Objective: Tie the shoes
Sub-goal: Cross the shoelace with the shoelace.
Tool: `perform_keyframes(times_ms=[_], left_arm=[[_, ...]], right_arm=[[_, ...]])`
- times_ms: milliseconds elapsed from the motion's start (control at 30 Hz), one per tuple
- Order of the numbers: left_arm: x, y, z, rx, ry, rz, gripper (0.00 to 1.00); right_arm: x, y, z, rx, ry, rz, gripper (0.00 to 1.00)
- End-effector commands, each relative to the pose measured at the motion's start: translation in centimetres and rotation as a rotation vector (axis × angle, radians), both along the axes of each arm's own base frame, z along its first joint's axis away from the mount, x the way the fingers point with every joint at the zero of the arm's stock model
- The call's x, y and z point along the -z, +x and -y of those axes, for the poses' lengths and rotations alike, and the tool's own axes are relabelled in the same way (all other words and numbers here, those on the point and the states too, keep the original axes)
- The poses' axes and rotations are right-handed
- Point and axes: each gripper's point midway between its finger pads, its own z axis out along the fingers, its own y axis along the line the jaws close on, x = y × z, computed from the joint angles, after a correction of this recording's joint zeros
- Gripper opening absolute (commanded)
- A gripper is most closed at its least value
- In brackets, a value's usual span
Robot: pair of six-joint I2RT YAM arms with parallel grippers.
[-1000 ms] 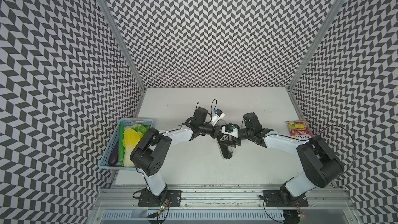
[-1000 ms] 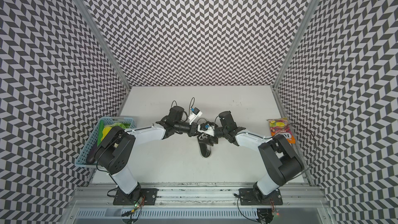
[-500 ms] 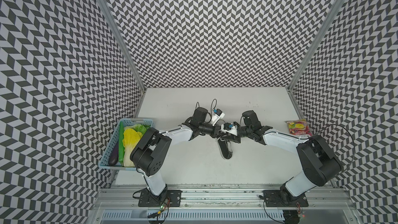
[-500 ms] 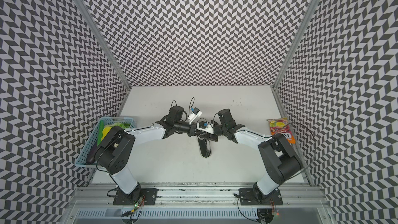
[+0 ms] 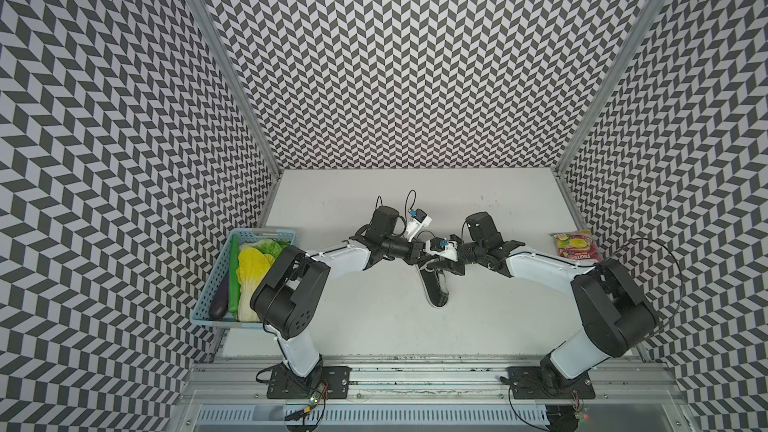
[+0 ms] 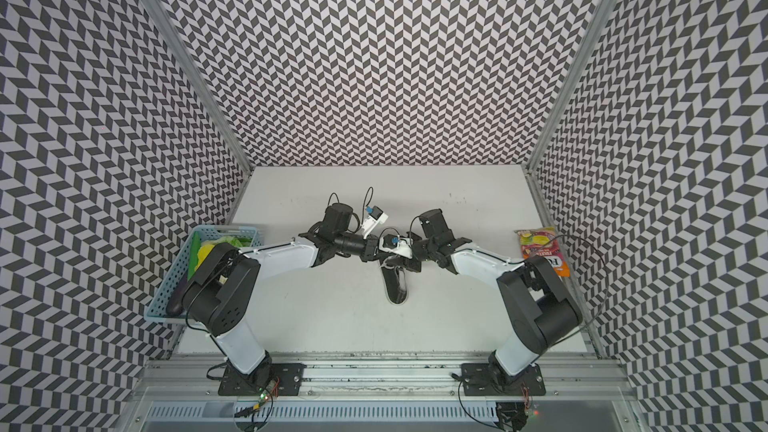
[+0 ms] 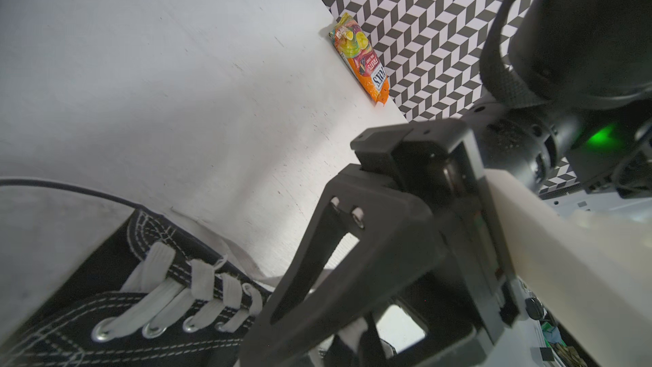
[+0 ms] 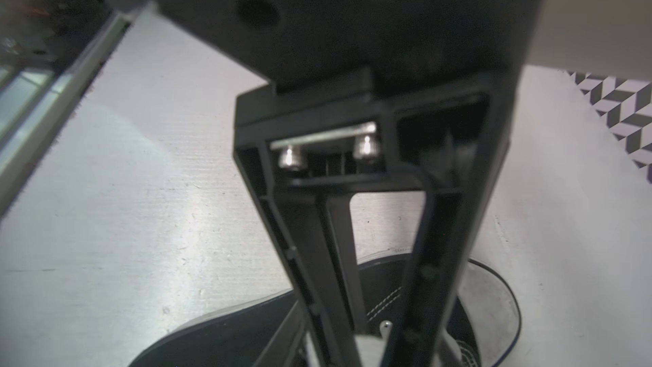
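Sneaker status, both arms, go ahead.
Left gripper shut, right gripper unclear, both over the sneaker. Laces threaded, no bow visible. Fruit candy packet and vegetable basket off at the sides, nothing blocking.

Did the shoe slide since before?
No. The shoe sits just as far from the blue basket as before.

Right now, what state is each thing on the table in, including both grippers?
sneaker: upright on its sole, heel end under both grippers.
laces: laced up, no bow visible.
left gripper: shut; what it holds is hidden.
right gripper: jaws narrow, something white between; grip unclear.
basket: holding vegetables.
snack packet: lying flat, untouched.
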Motion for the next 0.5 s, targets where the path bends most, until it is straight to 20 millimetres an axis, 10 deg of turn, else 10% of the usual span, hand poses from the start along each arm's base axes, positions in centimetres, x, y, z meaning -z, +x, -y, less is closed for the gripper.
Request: perform_keyframes(times_ms=[0,467], left_arm=[[-1.5,1.3,0.2,-0.017,-0.021,0.075,0.05],[-2.1,1.5,0.0,-0.031,-0.033,0.086,0.05]], right_arm=[[0.0,0.0,-0.3,-0.010,-0.010,0.004,0.30],[0.4,1.2,0.4,0.054,-0.059,0.037,0.23]])
